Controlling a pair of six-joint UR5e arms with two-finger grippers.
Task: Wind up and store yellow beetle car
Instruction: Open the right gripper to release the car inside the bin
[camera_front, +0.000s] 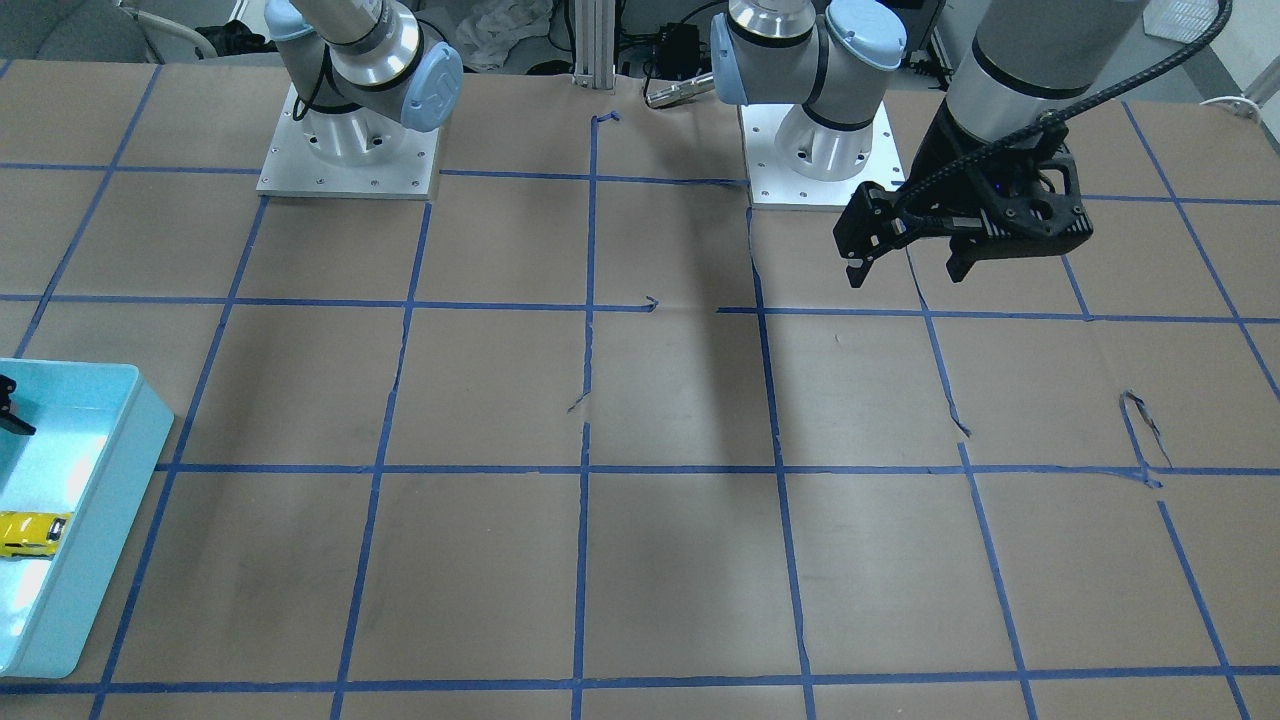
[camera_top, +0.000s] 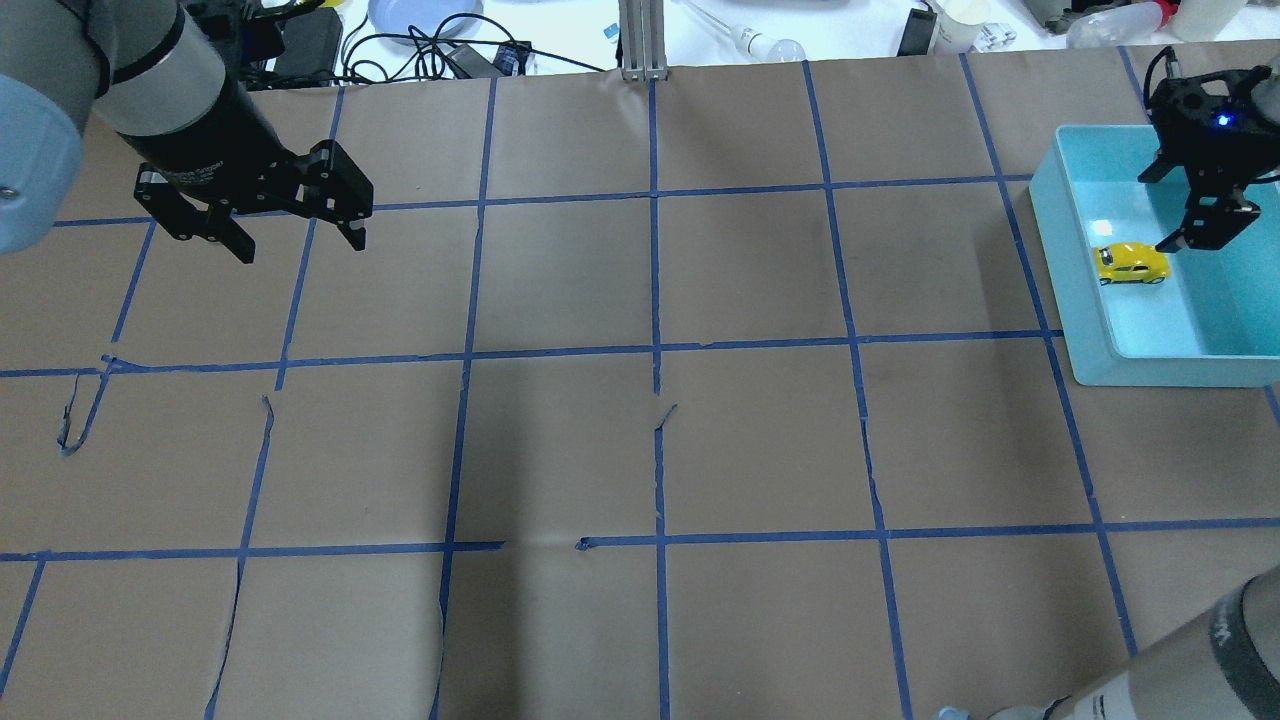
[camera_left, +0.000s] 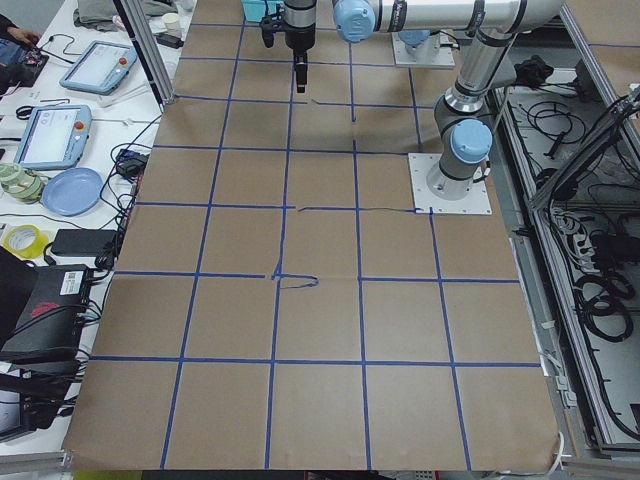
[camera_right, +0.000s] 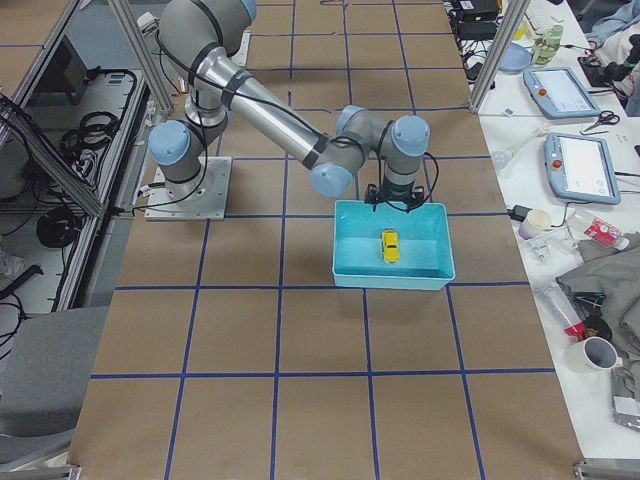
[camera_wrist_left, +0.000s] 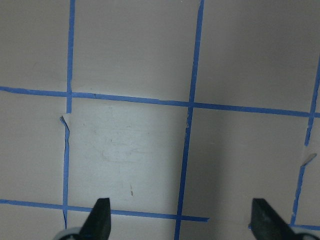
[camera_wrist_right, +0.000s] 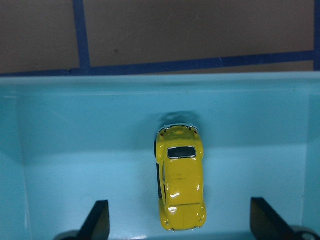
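Two grippers appear, each with its jaws spread wide and holding nothing.

Right gripper (camera_top: 1165, 210): the wrist view shows its two dark fingertips (camera_wrist_right: 100, 217) at the lower corners, far apart. The yellow beetle car (camera_wrist_right: 181, 187) lies lengthwise in the gap between them, touching neither. From these views I cannot tell how high the fingertips hang above the car.

Yellow beetle car: it rests on its wheels, roof upward, on the floor of the teal bin (camera_top: 1062, 280). One end points at a bin wall and stands just short of it, throwing a small shadow there. From overhead it sits in the half of the bin nearer the middle of the table. In the front-facing view only part of the car shows at the picture's left edge. The exterior right view places it near the centre of the bin floor, below the right arm's wrist.

Teal bin: a shallow rectangular tray, standing at the robot's right end of the table (camera_top: 560, 450) with nothing else visible inside it.

Left gripper (camera_top: 300, 245): it hangs over bare paper at the robot's left, well apart from the bin. Its wrist view shows only the two fingertips (camera_wrist_left: 101, 217) and the surface beneath.

Table: it is covered in brown paper, marked into squares by blue tape (camera_top: 655, 300), which is torn or lifted in several places.
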